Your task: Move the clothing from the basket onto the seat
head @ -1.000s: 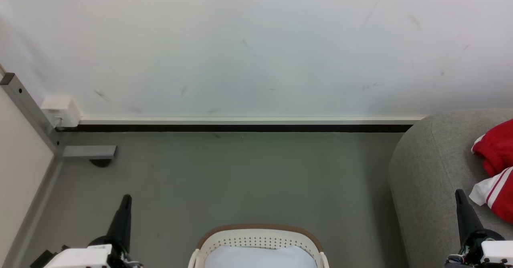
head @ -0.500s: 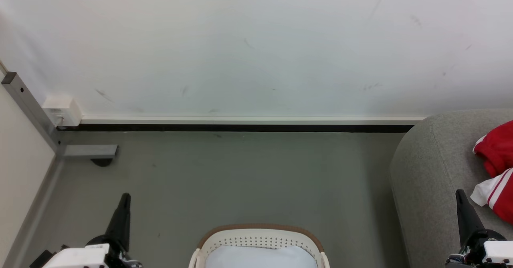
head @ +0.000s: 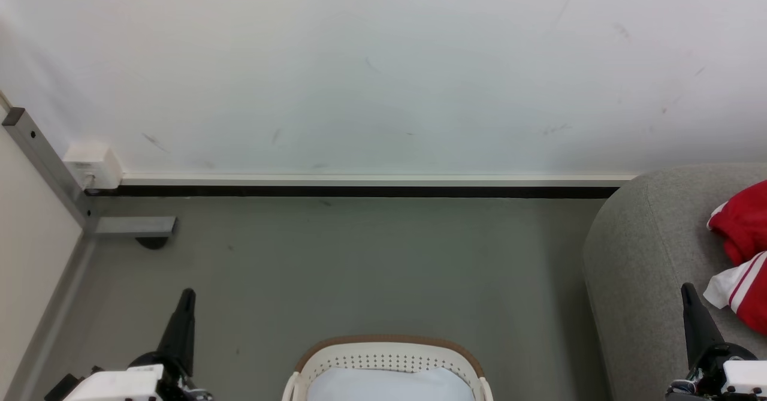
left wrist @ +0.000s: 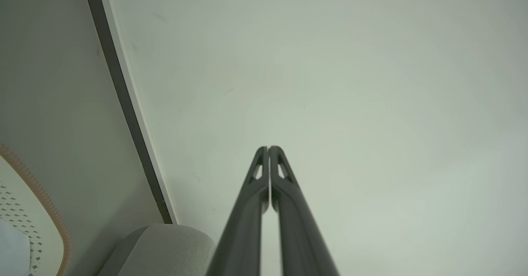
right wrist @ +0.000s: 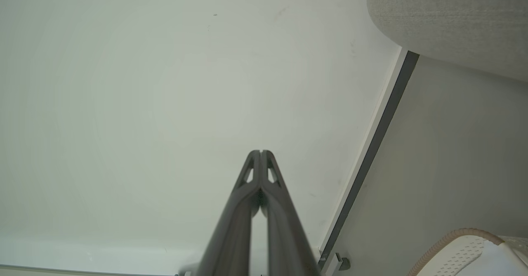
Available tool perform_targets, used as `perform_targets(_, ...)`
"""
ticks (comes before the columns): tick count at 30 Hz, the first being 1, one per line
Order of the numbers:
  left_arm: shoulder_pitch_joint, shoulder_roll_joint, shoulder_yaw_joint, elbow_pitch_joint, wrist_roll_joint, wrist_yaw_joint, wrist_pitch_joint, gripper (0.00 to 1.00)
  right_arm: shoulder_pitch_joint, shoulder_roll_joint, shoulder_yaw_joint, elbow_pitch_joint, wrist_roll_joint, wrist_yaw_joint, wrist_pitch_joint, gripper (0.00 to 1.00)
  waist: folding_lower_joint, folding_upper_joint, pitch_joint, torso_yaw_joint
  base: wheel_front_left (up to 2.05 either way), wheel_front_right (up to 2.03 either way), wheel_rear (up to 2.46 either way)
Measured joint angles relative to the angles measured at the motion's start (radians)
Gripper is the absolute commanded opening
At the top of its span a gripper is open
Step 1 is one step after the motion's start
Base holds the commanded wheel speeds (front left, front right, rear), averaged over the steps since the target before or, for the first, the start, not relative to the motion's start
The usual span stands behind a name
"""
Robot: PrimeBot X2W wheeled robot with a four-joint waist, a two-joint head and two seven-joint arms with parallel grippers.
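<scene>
In the head view I see the red clothing (head: 743, 227) lying on the seat (head: 647, 251), and the basket (head: 389, 340) on the floor (head: 359, 269). Left wrist view: my left gripper (left wrist: 268, 148) is pinched tight, empty. Right wrist view: my right gripper (right wrist: 260, 152) too.

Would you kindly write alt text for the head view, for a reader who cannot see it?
Red clothing with white trim lies on the grey seat at right, while the white basket at bottom centre shows pale lining. The left pincer and right pincer, both shut, point up from the lower corners.
</scene>
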Motion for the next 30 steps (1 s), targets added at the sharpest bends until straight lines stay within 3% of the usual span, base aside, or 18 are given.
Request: perform_targets(30,0.0,0.0,0.0,0.0,0.0,0.0,0.0,0.0,0.0,0.0,0.0,0.0,0.0,0.0,0.0,0.0,0.0,-0.0001,0.0,0.0,0.0,0.0,0.0)
